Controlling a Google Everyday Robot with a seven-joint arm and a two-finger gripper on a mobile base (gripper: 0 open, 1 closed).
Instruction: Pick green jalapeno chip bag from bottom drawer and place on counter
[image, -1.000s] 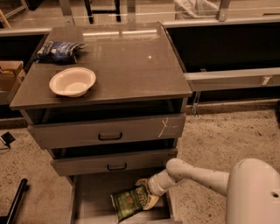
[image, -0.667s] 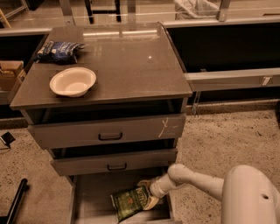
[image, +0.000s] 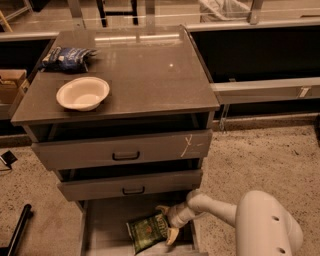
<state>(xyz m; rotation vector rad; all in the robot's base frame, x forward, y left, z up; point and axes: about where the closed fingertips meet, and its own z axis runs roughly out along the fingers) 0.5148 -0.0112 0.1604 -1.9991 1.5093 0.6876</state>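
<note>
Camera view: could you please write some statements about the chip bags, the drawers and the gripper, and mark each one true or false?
1. The green jalapeno chip bag lies in the open bottom drawer. True.
2. A white bowl stands on the counter. True.
3. The gripper hangs above the counter. False: it is down in the bottom drawer, at the right edge of the green bag.
4. The dark blue chip bag lies inside the bowl. False: it lies on the counter behind the bowl, near the back left corner.
</note>
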